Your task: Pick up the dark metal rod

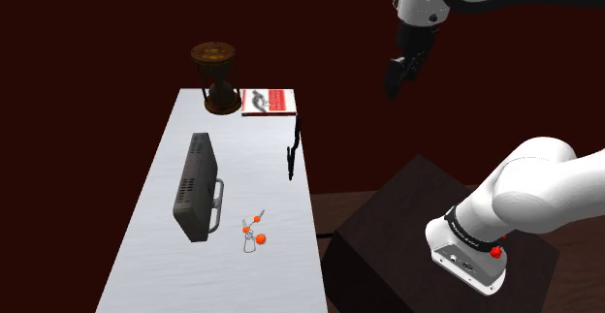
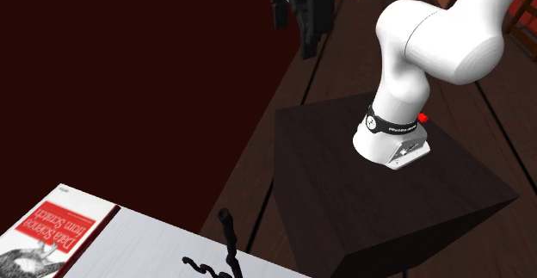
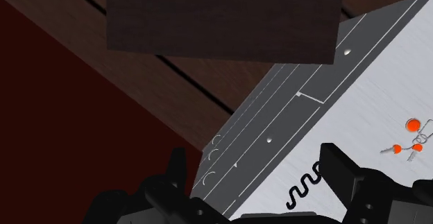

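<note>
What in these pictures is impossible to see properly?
Black wavy rod: the second exterior view's bottom edge cuts it off; in the wrist view a black finger covers one end.
Red-and-white book: cut by that same view's corner.
Small orange-beaded trinket: too small to identify in the shoulder view.

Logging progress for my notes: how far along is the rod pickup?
Nothing is done yet: the dark rod lies on the white table near its edge. In hand: the gripper, open and empty, hangs high, away from the rod. Left: descend, close on the rod, lift.
</note>
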